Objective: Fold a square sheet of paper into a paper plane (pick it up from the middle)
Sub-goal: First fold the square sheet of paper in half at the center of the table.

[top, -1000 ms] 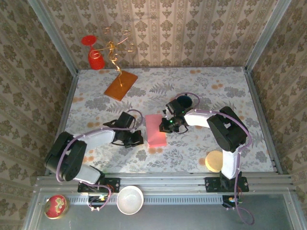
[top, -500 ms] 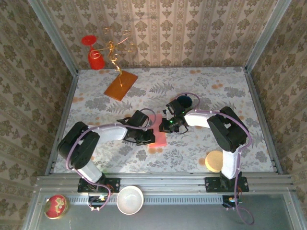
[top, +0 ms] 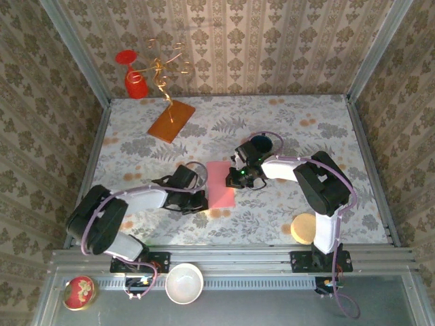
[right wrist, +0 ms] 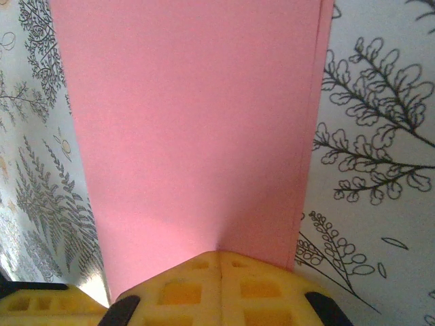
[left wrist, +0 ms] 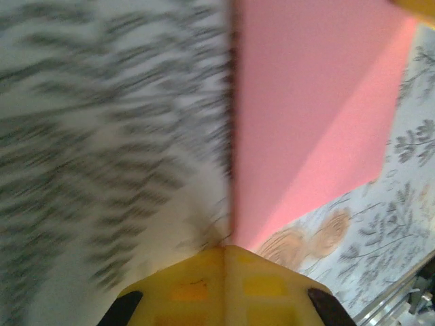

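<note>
The sheet of paper [top: 221, 184] is lying flat just below the centre of the overhead frame. It is showing as a pink-red rectangle, taller than wide, its long sides running almost top to bottom, so it is looking folded in half rather than square. In the left wrist view the sheet of paper [left wrist: 306, 115] is filling the upper right, its straight left edge running down mid-frame and its lower edge slanting up to a corner at the right. In the right wrist view the sheet of paper [right wrist: 197, 136] is spreading across the centre. A narrow second layer is peeking out along its right side, the two edges sitting slightly offset.
</note>
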`<state>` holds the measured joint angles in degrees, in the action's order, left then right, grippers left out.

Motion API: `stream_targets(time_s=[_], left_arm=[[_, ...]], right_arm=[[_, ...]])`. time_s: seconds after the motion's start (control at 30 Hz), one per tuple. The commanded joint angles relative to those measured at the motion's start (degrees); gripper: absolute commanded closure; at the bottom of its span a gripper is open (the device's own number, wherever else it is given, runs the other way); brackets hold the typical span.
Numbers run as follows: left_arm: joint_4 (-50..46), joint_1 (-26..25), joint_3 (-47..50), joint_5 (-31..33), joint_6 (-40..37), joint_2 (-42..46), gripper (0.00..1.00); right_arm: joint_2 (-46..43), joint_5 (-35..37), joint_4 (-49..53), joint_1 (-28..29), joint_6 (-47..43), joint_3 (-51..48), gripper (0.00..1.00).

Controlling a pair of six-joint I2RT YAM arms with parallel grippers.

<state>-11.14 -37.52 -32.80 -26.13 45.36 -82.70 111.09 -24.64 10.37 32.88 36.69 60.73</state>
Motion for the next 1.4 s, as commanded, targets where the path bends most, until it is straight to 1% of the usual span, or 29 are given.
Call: stream_targets(time_s=[0.0,0.1,0.2,0.33,0.4,0.5,0.6,0.67,0.7,0.8,0.87,1.0,1.23,1.37], left_arm=[[-7.4,1.6,0.1,1.8,-0.8,5.7,1.00],[-6.2,2.1,-2.1,2.0,-0.3,9.2,1.00],[-2.5,2.2,-3.1,2.7,1.3,9.5,0.97],[4.2,2.2,-4.6,2.5,3.8,5.2,0.90],[5.6,2.3,-6.2,2.6,4.1,2.4,0.85],[7.9,2.7,-8.1,2.2,4.7,-1.6,0.80],[9.8,3.3,-8.7,1.8,5.2,-3.8,0.73],[9.8,4.0,-9.3,2.4,4.9,-4.4,0.70],[10.0,4.4,-9.6,2.3,4.8,-4.7,0.68],[12.0,4.7,-10.5,1.1,5.3,-5.7,0.67],[13.3,4.6,-11.1,-0.3,5.6,-6.6,0.66],[13.7,4.4,-12.3,-0.8,6.1,-8.8,0.66],[13.6,4.4,-13.8,-1.0,7.1,-13.0,0.66],[12.1,4.4,-14.7,-0.8,7.1,-15.1,0.66]], right_arm=[[9.0,14.5,13.4,0.3,0.5,-7.0,0.99],[8.1,13.6,12.9,0.4,0.4,-6.5,0.99],[6.3,13.1,11.8,0.8,0.5,-5.7,0.99],[2.8,9.9,10.3,1.4,0.6,-3.2,0.97],[0.4,7.8,9.9,2.0,0.3,-1.0,0.95],[-4.1,4.9,9.5,2.6,0.3,2.5,0.89],[-9.4,6.3,10.2,2.7,1.1,3.1,0.83],[-12.3,8.3,10.5,2.7,2.2,1.7,0.76],[-13.7,9.7,10.7,2.7,3.1,0.5,0.71],[-17.2,11.7,10.7,2.6,6.5,-3.6,0.65],[-19.3,11.8,9.8,2.6,9.3,-6.6,0.59],[-22.5,9.1,6.2,2.6,14.7,-12.5,0.53],[-22.6,4.8,2.8,2.7,18.5,-16.4,0.53],[-21.9,3.4,2.1,2.8,18.5,-16.8,0.57]])
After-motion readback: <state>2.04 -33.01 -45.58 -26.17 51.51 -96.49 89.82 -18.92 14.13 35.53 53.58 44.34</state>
